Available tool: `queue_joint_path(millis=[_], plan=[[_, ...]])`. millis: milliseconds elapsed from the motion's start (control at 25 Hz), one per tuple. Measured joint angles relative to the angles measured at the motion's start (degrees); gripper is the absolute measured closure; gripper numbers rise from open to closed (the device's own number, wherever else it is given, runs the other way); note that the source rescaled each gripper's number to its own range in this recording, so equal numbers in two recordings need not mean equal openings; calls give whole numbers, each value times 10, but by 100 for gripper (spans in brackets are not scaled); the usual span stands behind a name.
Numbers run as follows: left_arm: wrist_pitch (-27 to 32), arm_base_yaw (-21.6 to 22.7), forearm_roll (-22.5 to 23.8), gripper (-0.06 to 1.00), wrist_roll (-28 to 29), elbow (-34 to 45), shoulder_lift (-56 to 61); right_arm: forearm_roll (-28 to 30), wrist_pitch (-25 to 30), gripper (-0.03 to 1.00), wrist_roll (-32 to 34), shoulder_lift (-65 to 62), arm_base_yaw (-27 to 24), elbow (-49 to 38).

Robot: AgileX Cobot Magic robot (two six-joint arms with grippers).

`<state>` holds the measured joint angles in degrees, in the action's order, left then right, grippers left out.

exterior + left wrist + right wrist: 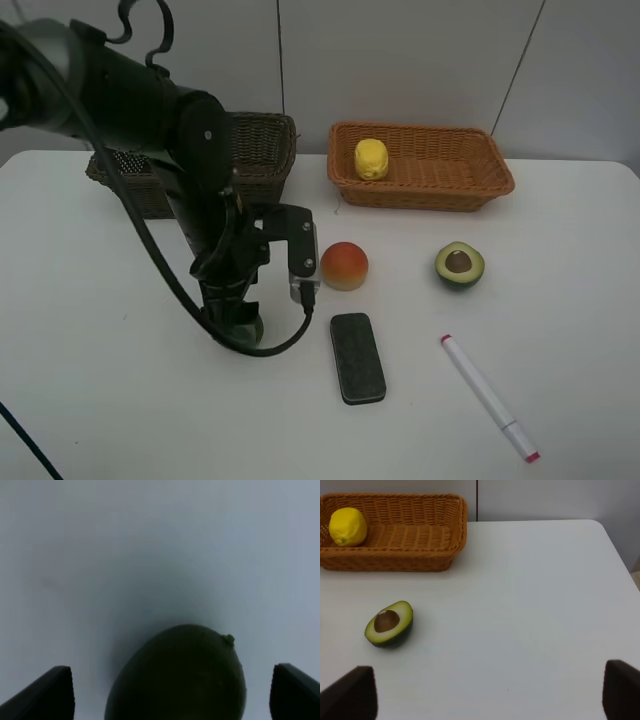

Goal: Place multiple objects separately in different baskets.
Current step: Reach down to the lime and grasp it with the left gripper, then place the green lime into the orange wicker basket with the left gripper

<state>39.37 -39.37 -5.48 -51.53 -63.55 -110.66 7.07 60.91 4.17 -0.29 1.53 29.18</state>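
Lime (175, 675) lies on the white table (560, 300), left of the peach (344, 266) and slightly nearer the front. It sits between the wide-open jaws of the left gripper (171, 695), and neither finger touches it. Behind the peach stand the tan basket (480, 185), holding the lemon (371, 158), and, further left, the dark basket (265, 150). The avocado half (459, 265) sits right of the peach, with the eraser (357, 357) and marker (488, 397) in front. The right gripper (490, 697) is open and empty.

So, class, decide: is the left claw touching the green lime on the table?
Apart. The left wrist view shows the lime sitting between the fingers of the open left claw, with bare table visible on both sides.
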Motion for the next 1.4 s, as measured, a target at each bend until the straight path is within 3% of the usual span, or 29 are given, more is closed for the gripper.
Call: queue_joint_path(millis=[360,480,560,840,1040,1160,1280,1400], plan=[[-52,0,4,-5,20,0,-51,0,0,-2,0,0,0,0],[-64,0,20,8,73,0,-51,0,0,-2,0,0,0,0],[-61,0,40,30,108,0,-52,0,0,-2,0,0,0,0],[-8,0,74,32,205,-10,-52,0,0,-2,0,0,0,0],[85,0,32,32,339,-97,-48,0,0,-2,0,0,0,0],[131,0,-9,32,423,-196,-38,0,0,-2,0,0,0,0],[113,0,-25,32,476,-299,-40,0,0,-2,0,0,0,0],[41,0,-28,32,496,-395,-69,0,0,-2,0,0,0,0]])
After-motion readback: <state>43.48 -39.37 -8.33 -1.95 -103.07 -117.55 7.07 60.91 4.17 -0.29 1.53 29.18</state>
